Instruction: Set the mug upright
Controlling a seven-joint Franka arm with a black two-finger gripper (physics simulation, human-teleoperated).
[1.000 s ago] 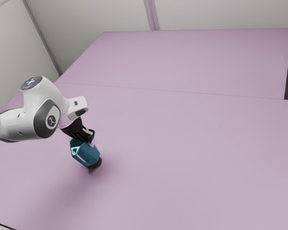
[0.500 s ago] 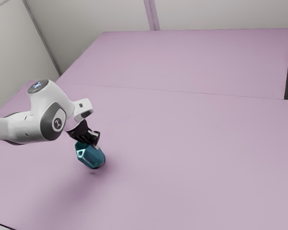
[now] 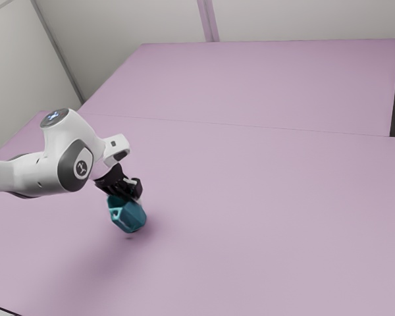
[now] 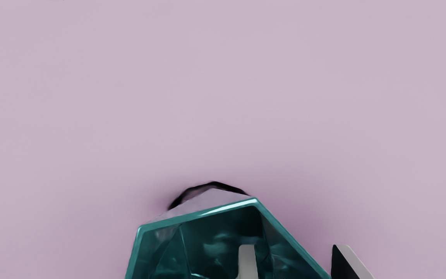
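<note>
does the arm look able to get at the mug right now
Probably yes: the gripper already seems to be holding the tilted mug, one finger inside its mouth and the other outside, with only the mug's wall between.

An indoor room is shown, though its kind cannot be told. Pale walls [image 3: 303,18] are joined in a corner at the exterior view's left, and one is crossed by a mauve upright strip [image 3: 209,21] beyond the far edge of the broad mauve desk [image 3: 283,217].
</note>
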